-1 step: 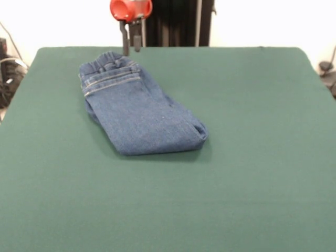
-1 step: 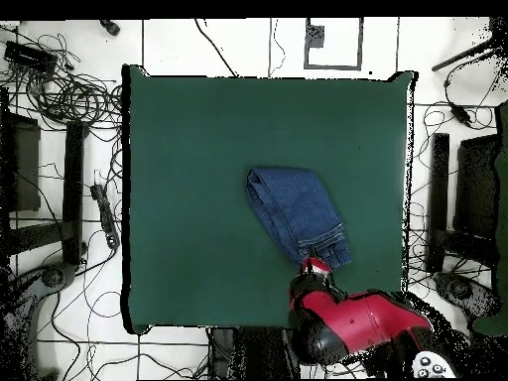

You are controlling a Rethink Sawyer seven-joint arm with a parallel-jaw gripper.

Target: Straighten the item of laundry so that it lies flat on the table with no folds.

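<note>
The item of laundry (image 1: 140,111) is a small pair of blue denim jeans, folded over on itself on the dark green table (image 1: 252,157). Its gathered waistband lies at the far left and the folded end points toward the near right. In the overhead view the jeans (image 2: 298,212) lie right of the table's (image 2: 189,198) centre, with the waistband nearest the red arm. My gripper (image 1: 131,46) hangs just above the waistband's far edge, its two dark fingers open with nothing between them. From overhead the red wrist (image 2: 316,268) covers the fingers.
Cables and dark equipment (image 2: 60,99) lie on the floor around the table. The red arm's body (image 2: 362,322) hangs over the table edge beside the jeans. Black stands (image 1: 178,21) rise behind the table's far edge.
</note>
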